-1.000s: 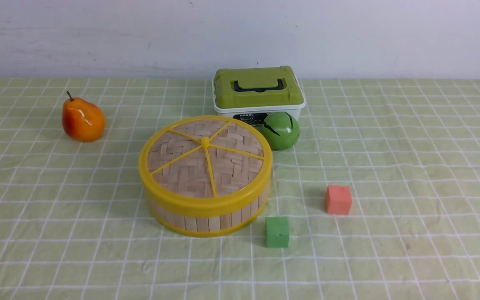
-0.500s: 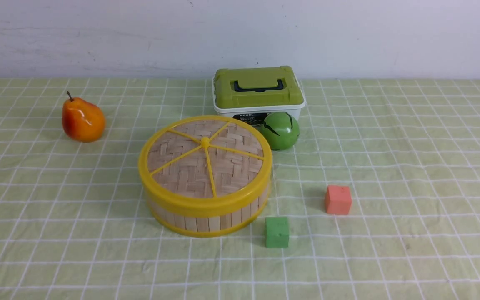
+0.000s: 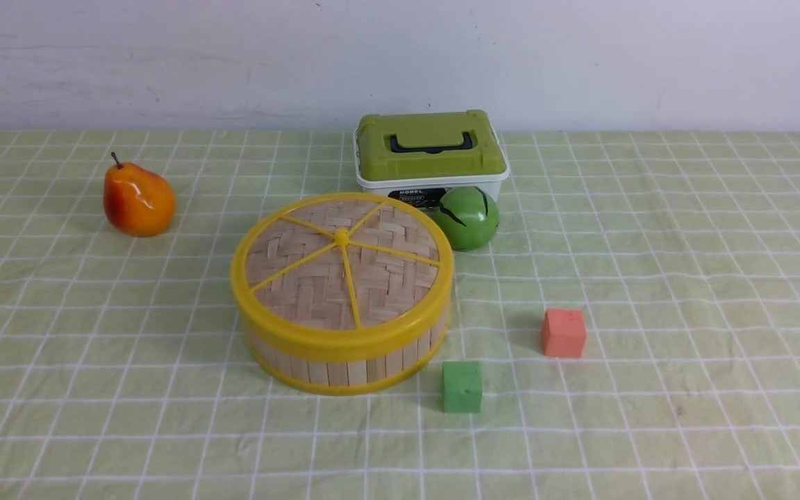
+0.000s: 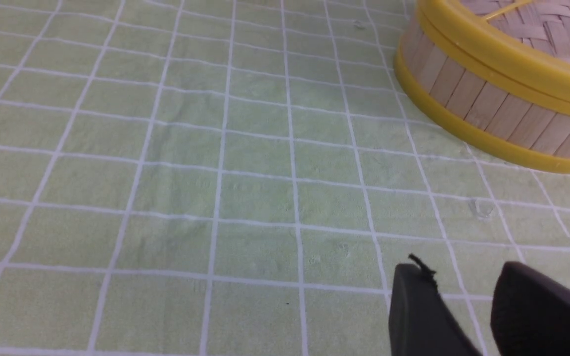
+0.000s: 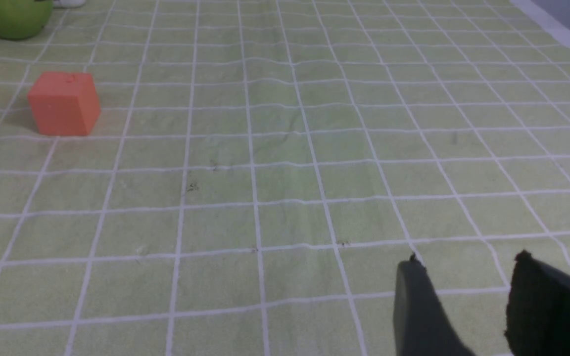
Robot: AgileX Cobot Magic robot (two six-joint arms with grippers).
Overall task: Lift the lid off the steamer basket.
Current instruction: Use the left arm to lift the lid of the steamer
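Note:
The lid (image 3: 342,267), a woven tan disc with yellow rim, spokes and centre knob, sits closed on the steamer basket (image 3: 344,364), a round tub with wooden-slat wall and yellow rims, at the middle of the table. Both also show in the left wrist view, the lid (image 4: 537,29) on the basket (image 4: 483,106). My left gripper (image 4: 463,272) is open and empty above bare cloth, apart from the basket. My right gripper (image 5: 465,262) is open and empty above bare cloth. Neither gripper shows in the front view.
A white box with green lid (image 3: 430,149) stands behind the basket, a green ball (image 3: 468,217) beside it. A pear (image 3: 137,200) lies far left. A green cube (image 3: 462,386) and an orange cube (image 3: 563,332) lie right of the basket; the orange cube also shows in the right wrist view (image 5: 64,103).

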